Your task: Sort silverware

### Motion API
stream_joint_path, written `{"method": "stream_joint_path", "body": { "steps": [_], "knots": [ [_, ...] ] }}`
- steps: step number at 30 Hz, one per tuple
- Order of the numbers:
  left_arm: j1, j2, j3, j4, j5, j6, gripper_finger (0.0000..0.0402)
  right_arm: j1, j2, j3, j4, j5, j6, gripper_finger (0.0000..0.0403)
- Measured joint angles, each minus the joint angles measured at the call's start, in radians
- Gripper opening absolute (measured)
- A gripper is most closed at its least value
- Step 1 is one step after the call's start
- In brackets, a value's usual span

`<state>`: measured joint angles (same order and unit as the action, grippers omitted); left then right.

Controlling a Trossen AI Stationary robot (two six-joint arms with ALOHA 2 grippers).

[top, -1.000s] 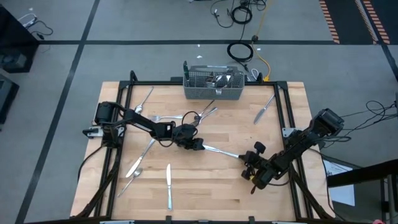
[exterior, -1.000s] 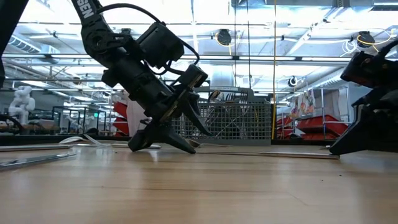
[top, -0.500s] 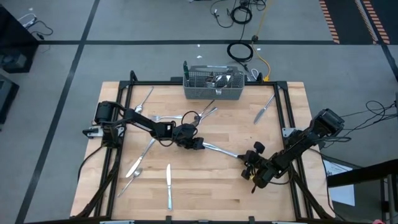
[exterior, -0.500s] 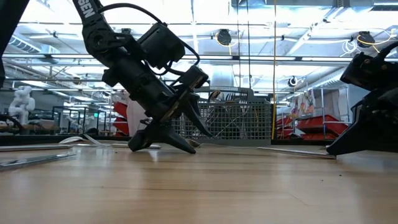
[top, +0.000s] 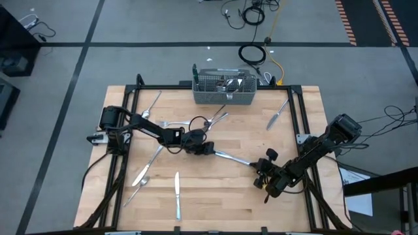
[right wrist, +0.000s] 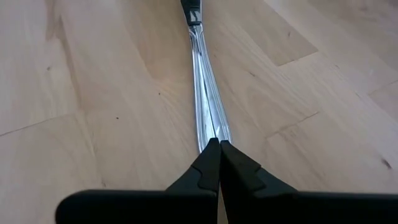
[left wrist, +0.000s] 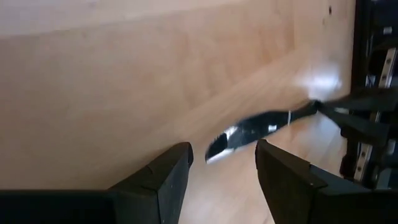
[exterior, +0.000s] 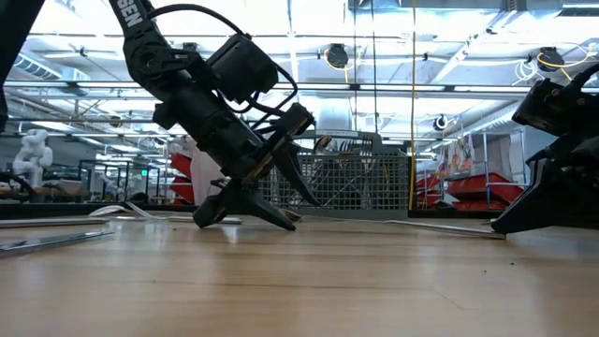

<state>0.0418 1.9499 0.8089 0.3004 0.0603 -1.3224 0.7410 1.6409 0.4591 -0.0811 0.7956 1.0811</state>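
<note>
Wooden table (top: 215, 189) with scattered silverware (top: 176, 194); left claw (top: 209, 149) spread, right claw (top: 261, 177) clenched empty.

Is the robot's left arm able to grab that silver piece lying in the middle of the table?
Probably yes. The left tool is open, down at the table right at one end of the piece, with nothing between.

Grey concrete floor (top: 130, 26) with dark seam lines; cables (top: 251, 13) coiled; bright ceiling lights (exterior: 374, 19); red shelving (exterior: 468, 192).
</note>
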Motion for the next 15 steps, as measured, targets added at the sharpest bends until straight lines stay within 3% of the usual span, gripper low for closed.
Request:
{"method": "stream_joint_path", "body": {
  "steps": [8, 15],
  "knots": [
    [0.001, 0.006, 0.013, 0.034, -0.099, 0.004, 0.0194, 0.000, 0.001, 0.000, 0.000, 0.002, -0.024, 0.0000],
    [-0.004, 0.007, 0.023, 0.000, 0.000, 0.042, 0.0193, 0.000, 0.001, 0.000, 0.001, 0.002, -0.023, 0.0000]
  ]
}}
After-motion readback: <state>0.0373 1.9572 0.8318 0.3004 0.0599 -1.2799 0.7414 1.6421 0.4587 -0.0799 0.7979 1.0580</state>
